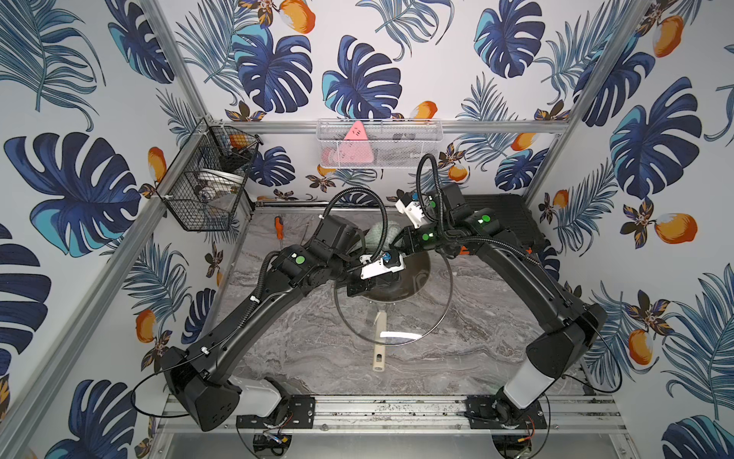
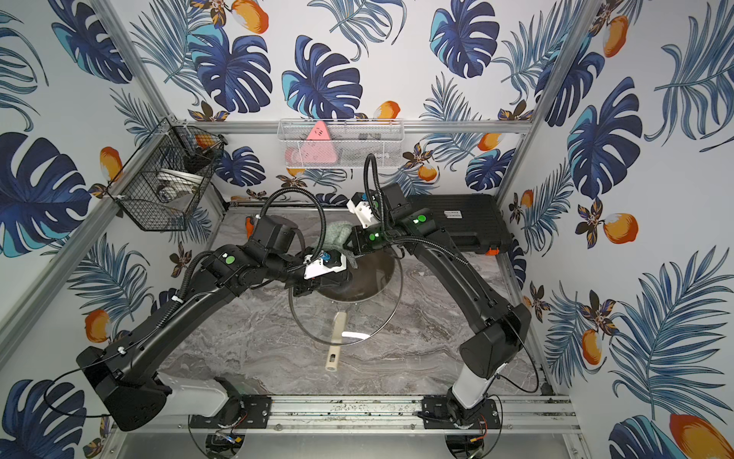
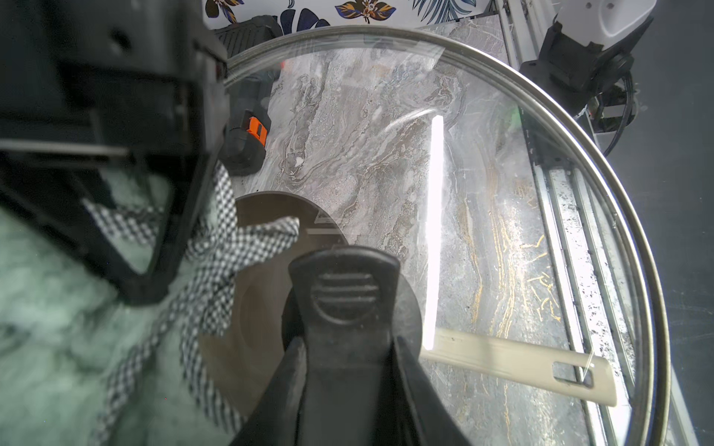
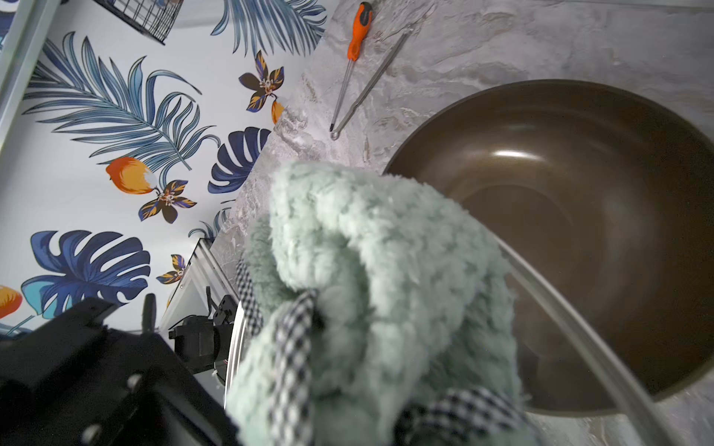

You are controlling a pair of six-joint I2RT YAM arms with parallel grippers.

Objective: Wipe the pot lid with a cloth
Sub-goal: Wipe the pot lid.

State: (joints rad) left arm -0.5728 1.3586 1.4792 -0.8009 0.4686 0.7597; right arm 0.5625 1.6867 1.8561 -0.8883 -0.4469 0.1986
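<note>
The pot lid (image 1: 417,318) (image 2: 369,314) is clear glass with a metal rim, held tilted above the brown pan (image 1: 413,278). My left gripper (image 3: 349,347) (image 1: 357,288) is shut on the lid's black handle (image 3: 344,293). My right gripper (image 1: 399,243) (image 2: 355,244) is shut on the cloth (image 1: 379,234) (image 4: 367,270), a bunched mint-green rag with checked edging. The cloth (image 3: 58,328) lies against the lid's far part, over its rim. In the right wrist view the cloth hides the fingers.
The pan's cream handle (image 1: 379,341) points toward the front. An orange screwdriver (image 4: 357,34) and a thin metal tool (image 4: 371,85) lie at the back left. A black case (image 1: 512,214) sits back right. A wire basket (image 1: 206,186) and a white mesh basket (image 1: 379,143) hang on the walls.
</note>
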